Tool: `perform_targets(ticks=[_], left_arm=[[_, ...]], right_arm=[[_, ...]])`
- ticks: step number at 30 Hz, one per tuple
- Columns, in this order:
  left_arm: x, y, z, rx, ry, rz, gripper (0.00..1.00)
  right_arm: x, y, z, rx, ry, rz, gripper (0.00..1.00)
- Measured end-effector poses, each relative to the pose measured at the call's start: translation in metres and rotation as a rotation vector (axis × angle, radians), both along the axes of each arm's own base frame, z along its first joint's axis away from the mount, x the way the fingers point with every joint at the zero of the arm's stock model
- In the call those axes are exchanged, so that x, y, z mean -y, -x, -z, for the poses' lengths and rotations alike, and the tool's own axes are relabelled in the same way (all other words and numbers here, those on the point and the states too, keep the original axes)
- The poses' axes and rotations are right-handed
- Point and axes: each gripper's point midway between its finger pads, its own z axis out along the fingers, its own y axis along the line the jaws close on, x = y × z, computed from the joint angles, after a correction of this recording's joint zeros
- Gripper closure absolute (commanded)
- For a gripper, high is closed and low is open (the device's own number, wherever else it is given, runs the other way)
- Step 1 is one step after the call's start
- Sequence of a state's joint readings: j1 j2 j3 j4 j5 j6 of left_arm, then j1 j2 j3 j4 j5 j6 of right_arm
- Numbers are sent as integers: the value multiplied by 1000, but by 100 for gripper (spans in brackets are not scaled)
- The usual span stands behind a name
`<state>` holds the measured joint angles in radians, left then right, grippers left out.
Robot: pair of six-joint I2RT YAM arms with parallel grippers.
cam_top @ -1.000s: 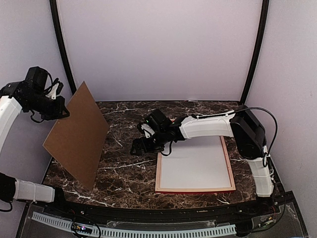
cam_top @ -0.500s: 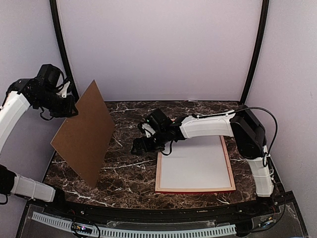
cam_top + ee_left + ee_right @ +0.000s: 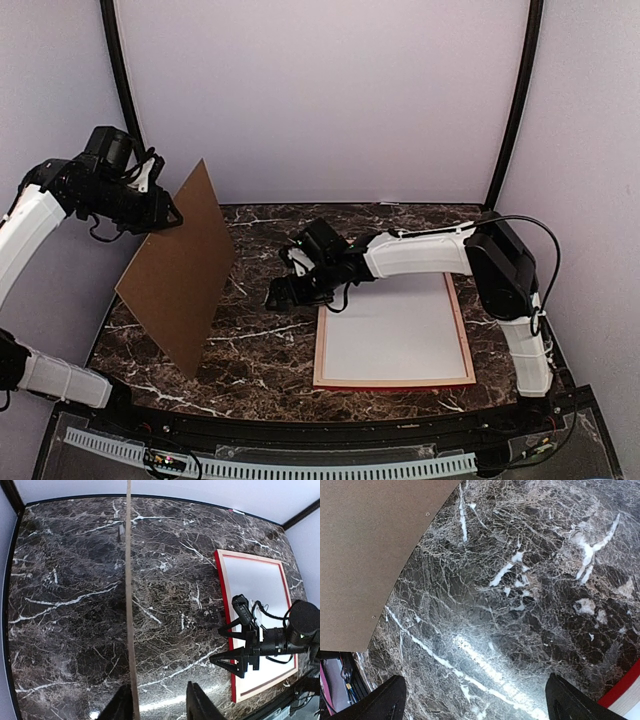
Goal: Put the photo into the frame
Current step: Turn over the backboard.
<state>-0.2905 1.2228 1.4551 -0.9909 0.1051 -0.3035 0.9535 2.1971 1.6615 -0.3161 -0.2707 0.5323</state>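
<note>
Top external: we count one thin-railed red rectangular frame (image 3: 395,383) around one white sheet (image 3: 395,330), printed side hidden. One flat brown board (image 3: 180,265) sits unclamped between the parted fingers of the left gripper (image 3: 158,692). The right gripper (image 3: 282,292) is spread wide and empty.

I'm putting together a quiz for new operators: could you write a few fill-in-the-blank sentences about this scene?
1. The thin tilted board on the left side is ___ in colour.
2. The frame lies ___ on the marble table.
3. The right gripper is ___, with nothing between its fingers.

Missing words: brown; flat; open.
</note>
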Motion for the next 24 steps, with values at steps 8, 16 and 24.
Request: perform_targets(ticks=[8,16,24], left_arm=[[23,0,-4,5,99,58,46],[37,3,-10,14,181,98,43],[49,9,-23,42,262,144,42]], right_arm=[[-5,-6,-29,0,-39,3,1],[-46,-17,-146,46,-323,-19,2],[-66,-13,-217,7,-534,-39,3]])
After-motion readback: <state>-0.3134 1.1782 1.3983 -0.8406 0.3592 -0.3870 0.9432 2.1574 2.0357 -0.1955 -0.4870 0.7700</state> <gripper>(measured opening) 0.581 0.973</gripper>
